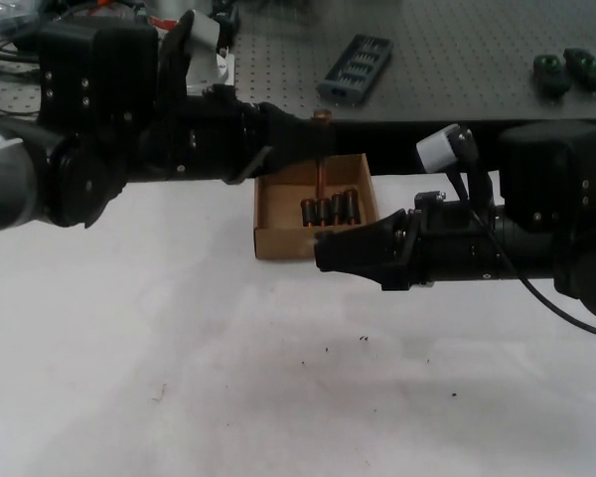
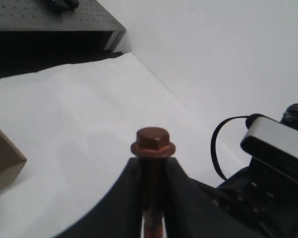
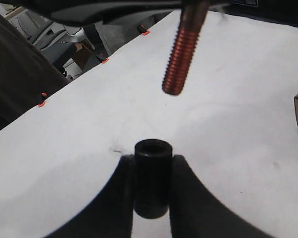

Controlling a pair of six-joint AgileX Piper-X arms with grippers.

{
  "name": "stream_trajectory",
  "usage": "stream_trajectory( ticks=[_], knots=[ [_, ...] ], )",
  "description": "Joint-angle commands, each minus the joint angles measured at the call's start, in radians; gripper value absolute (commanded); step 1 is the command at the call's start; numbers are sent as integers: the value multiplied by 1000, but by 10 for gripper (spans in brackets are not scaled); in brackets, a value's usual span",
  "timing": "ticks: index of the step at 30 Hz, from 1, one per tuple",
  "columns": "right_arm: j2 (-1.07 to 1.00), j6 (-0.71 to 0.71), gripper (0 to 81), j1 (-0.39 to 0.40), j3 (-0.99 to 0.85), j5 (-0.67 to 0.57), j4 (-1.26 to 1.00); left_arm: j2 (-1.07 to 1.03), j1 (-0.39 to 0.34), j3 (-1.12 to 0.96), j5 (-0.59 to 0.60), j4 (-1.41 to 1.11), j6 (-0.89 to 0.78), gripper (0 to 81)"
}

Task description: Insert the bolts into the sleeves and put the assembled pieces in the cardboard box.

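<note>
While both arms hang over the white sheet [image 1: 179, 378], my left gripper [image 1: 316, 151] sits in the upper middle of the high view. Its 2 fingers are clamped on a copper-coloured bolt [image 1: 321, 174]. In the left wrist view the same gripper [image 2: 152, 171] pinches the shank just under the hex head of the bolt [image 2: 152, 141], which stands upright, head up, thread down. My right gripper [image 1: 323, 253] reaches in from the right edge of the high view to just right of centre, lower than the left one. In the right wrist view this gripper [image 3: 151, 171] is closed on a black sleeve [image 3: 151, 186], held upright with its bore open on top. The bolt's threaded end [image 3: 181, 54] hangs above the sleeve's mouth, apart from it, not touching. The cardboard box [image 1: 278, 243] lies on the sheet at the centre of the high view, between the 2 grippers as seen there, open at the top. It holds 4 dark pieces [image 1: 328, 211] side by side. A black perforated board [image 1: 457, 60] fills the upper right, carrying a blue-grey tray [image 1: 356, 65] and 2 green-and-black parts [image 1: 566, 70] near the right edge.
</note>
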State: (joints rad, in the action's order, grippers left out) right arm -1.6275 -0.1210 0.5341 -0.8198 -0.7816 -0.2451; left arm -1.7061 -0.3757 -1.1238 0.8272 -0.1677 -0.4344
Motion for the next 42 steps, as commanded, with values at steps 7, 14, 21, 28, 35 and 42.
stream_trajectory(
  ticks=[7, 14, 21, 28, 35, 42],
  knots=[
    [-1, 2, 44, -1, -10, -5, 0, 12, -2, -7, 24, -19, -15, 6],
    [-1, 2, 44, -1, -12, -5, -25, 12, -2, -2, 77, 10, -15, 6],
    [-1, -26, 44, -1, -12, -15, -44, 12, -2, -2, 83, 44, -15, 6],
    [-1, -69, 44, -2, -12, -15, -123, 12, -2, -2, 103, 61, -11, 6],
    [2, -116, 44, -2, -12, -15, -131, 12, -2, -2, 102, 62, -3, 6],
    [6, -228, 44, -19, -12, -15, -224, 12, -2, -2, 94, 62, 57, 6]
  ],
)
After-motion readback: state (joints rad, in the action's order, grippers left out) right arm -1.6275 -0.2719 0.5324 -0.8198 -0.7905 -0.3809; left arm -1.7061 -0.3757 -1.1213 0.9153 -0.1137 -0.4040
